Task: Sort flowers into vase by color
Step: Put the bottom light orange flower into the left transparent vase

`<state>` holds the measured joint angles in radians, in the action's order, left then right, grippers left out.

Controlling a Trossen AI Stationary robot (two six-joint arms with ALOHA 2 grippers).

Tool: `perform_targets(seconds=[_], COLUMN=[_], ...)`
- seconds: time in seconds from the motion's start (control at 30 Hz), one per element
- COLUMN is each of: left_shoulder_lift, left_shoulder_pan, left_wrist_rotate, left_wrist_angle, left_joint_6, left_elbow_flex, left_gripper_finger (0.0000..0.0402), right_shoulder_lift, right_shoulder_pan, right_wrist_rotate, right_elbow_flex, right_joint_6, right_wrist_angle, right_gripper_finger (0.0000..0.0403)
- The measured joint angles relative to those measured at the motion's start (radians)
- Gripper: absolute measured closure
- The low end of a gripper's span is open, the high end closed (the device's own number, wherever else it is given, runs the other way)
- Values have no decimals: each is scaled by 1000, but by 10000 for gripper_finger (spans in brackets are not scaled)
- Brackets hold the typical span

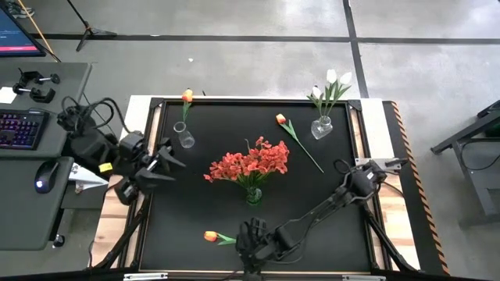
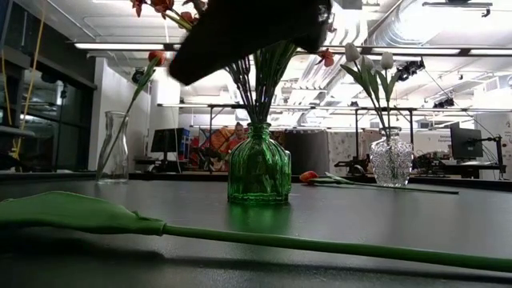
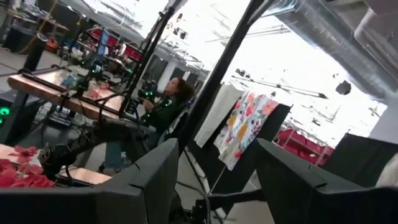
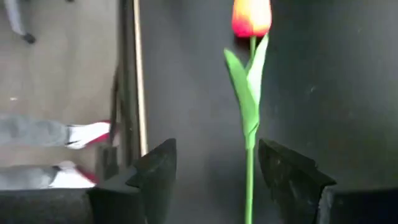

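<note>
the right hand (image 1: 251, 238) sits at the lower centre of the high view, low over the bench (image 1: 344, 195), fingers spread. an orange tulip (image 4: 251, 18) lies flat on the bench with its stem between the 2 spread fingers (image 4: 158, 171); contact cannot be told. the left hand (image 1: 168, 162) waits at the left edge, fingers spread, holding nothing. a green vase (image 1: 254, 195) at centre holds the red-orange blossoms (image 1: 250, 162). a clear vase (image 1: 185, 139) at upper left holds 1 orange tulip (image 1: 187, 96). a second clear vase (image 1: 321, 127) at upper right holds white tulips (image 1: 337, 79). another orange tulip (image 1: 280, 119) lies loose just left of it.
</note>
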<state>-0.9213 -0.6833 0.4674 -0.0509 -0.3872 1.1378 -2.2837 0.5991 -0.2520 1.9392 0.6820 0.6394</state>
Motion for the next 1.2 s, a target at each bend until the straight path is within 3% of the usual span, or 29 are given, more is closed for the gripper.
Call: perform_targets(seconds=[0.27, 0.5, 0.8, 0.97, 1.13, 1.2], left_shoulder_lift=[18, 34, 94, 156, 221, 243], left_shoulder_pan=[-123, -176, -183, -183, -183, -183], left_wrist_rotate=[109, 133, 198, 208, 208, 208], left_wrist_angle=[0, 4, -3, -31, -31, -28], left_joint_6=[87, 163, 174, 241, 261, 270], left_elbow_flex=[0, 0, 0, 1, 1, 1], left_gripper_finger=[207, 207, 207, 207, 207, 207], right_shoulder_lift=[-138, -168, -196, -213, -199, -182], right_shoulder_pan=[-21, -44, -65, -73, -80, -83], right_wrist_rotate=[0, -51, -25, 7, 68, 115], right_elbow_flex=[139, 143, 142, 144, 143, 141], right_joint_6=[-54, -55, -85, -81, -32, 3], right_wrist_angle=[38, 87, 84, 72, 81, 92], right_gripper_finger=[187, 187, 194, 256, 380, 388])
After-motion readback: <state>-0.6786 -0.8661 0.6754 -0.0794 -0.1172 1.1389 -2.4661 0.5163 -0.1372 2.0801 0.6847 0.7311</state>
